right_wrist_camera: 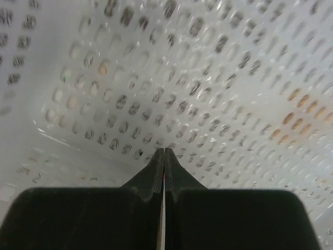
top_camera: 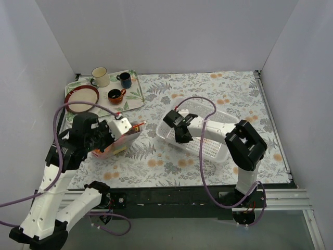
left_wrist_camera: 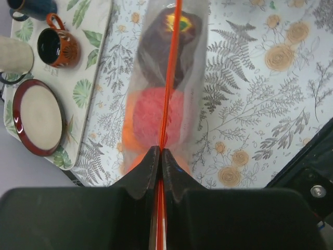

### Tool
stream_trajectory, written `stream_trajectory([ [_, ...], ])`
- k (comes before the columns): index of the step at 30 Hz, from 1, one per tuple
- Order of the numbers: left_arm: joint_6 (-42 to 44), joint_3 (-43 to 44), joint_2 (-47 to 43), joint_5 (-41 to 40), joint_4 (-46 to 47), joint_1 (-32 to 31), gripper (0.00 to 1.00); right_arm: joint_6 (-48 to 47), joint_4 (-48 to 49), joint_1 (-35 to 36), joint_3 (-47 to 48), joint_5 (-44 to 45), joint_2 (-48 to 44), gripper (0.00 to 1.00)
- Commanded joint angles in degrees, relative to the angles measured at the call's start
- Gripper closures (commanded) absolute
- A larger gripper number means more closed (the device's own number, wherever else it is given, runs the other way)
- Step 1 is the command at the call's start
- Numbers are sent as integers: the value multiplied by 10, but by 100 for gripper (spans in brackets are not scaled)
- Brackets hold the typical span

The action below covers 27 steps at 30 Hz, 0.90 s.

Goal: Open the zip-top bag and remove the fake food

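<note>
Though unclear overhead — zip-top bag (left_wrist_camera: 171,78) between left jaws

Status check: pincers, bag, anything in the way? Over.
Left pincer shut on zip-top bag, at its zipper strip. Right pincer shut over white mesh basket. Fake food inside bag. Nothing blocking.

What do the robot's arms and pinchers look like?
Both arms, left arm and right arm, have white links and chunky black joints. Thin purple cables loop along them. The left gripper and right gripper have matte black fingers tapering to narrow tips.
</note>
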Motion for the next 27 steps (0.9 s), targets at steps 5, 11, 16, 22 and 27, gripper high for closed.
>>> stream_trajectory([
  [5,251,-197,-227,152,222,0,97,-4,69,101,-108,-16,-61,99],
  [11,239,-164,-183,184,162,0,100,-13,62,110,-172,11,-135,99],
  [16,241,-139,-158,196,126,0,100,-43,9,107,-148,58,-146,98],
  [22,273,-175,-187,178,151,0,100,-68,-13,92,-84,81,-167,64],
  [27,287,-184,-191,179,144,0,100,-161,132,92,-65,-7,-248,58],
])
